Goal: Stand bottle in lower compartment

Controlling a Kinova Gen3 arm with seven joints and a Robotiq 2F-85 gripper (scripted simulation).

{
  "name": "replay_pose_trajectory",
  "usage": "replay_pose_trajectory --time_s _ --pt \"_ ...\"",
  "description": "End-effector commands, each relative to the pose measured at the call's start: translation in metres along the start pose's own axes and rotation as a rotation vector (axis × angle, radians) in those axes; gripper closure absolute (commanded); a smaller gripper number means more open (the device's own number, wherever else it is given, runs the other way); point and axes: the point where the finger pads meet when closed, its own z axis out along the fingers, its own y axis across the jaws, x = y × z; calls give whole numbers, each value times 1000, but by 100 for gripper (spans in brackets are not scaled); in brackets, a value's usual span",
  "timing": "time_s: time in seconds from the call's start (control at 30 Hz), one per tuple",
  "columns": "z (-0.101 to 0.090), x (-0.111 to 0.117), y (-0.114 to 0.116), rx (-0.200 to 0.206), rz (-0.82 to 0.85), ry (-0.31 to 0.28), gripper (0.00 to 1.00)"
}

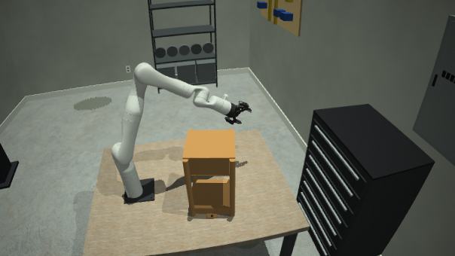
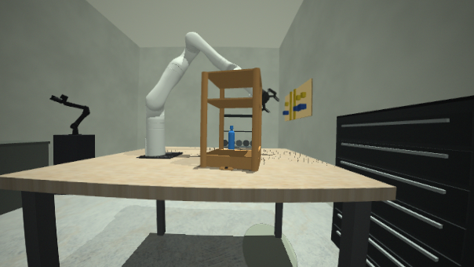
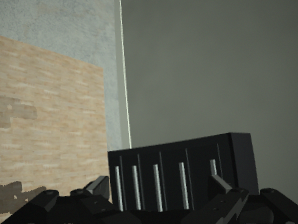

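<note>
My claw (image 1: 238,112) hangs spread wide with nothing between its fingers, out beyond the far side of the shelving unit (image 1: 209,144) and at about the height of its upper shelf. From my wrist I see only the desk (image 3: 47,129) edge, floor, the wall and a black drawer cabinet (image 3: 182,172); the bottle is not in that view. In the exterior view the blue bottle (image 2: 231,137) shows upright, cap up, seen through the lower compartment's open frame. I cannot tell from that angle whether it stands on the compartment floor or on the desk behind the unit, and the top view hides it under the unit's roof. That doubt is my main risk: if I treat it as already placed and it is not, the task fails. If I reach in, my wide fingers could strike a corner post (image 2: 257,118) or tip the tall, narrow bottle, because I approach from the rear nearly blind.
</note>
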Motion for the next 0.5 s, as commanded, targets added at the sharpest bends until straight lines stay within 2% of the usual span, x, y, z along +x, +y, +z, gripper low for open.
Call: replay_pose_trajectory --time_s 0.0,0.47 --pt "-2 3 4 -4 -4 1 0" --pt "-4 4 8 -4 -4 2 0"
